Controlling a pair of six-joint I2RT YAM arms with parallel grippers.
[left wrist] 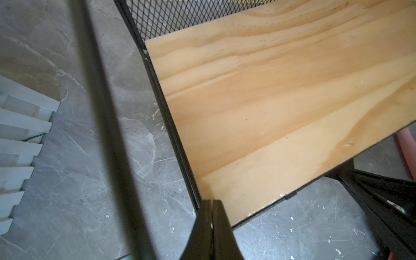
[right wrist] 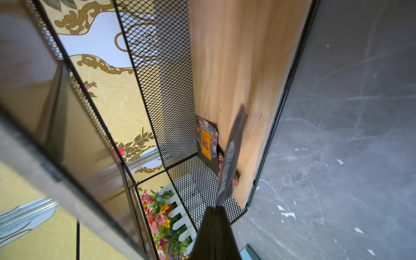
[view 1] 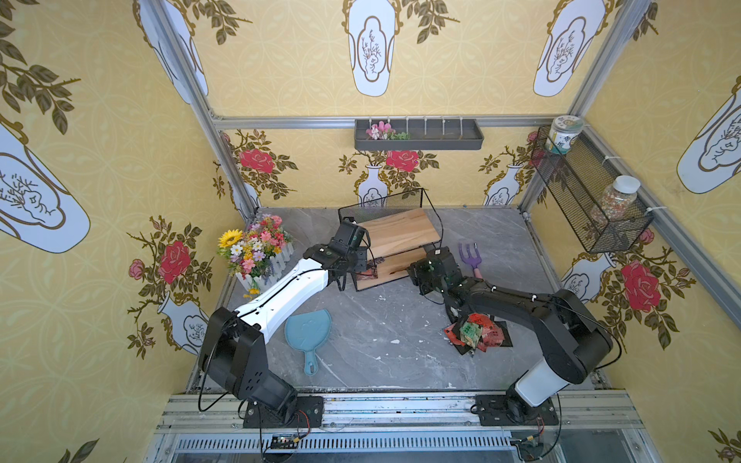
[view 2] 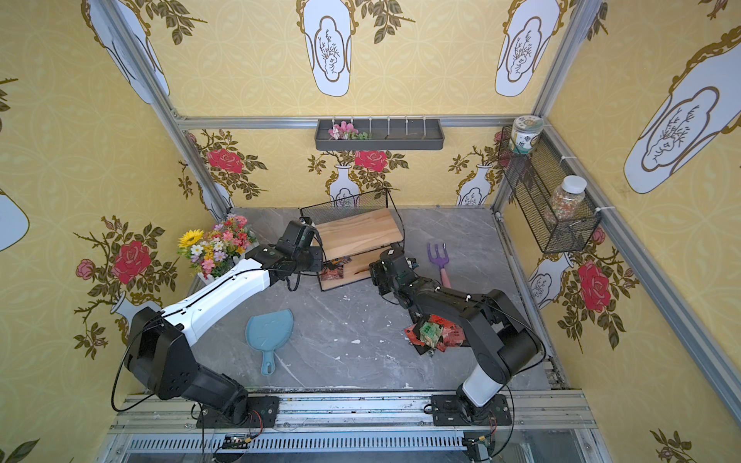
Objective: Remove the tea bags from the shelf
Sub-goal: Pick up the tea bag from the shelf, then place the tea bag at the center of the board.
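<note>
The right fingers (right wrist: 216, 211) are closed on one sachet (right wrist: 229, 155), held edge-on, its long axis running straight out from the tips over the lower board (right wrist: 238, 78) of the shelf (view 1: 401, 230). Two more tea bags (right wrist: 206, 139) are located at that board's far end, nearer the left fingers (left wrist: 211, 208), which are closed and empty. A pile (view 1: 477, 330) lies on the bench (view 1: 381, 340).

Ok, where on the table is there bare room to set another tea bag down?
Widest bare patch: table centre, between the blue dish and the tea bag pile. Also the back right corner, behind the purple fork. Crowded: at the shelf, with left gripper and right gripper there.
</note>
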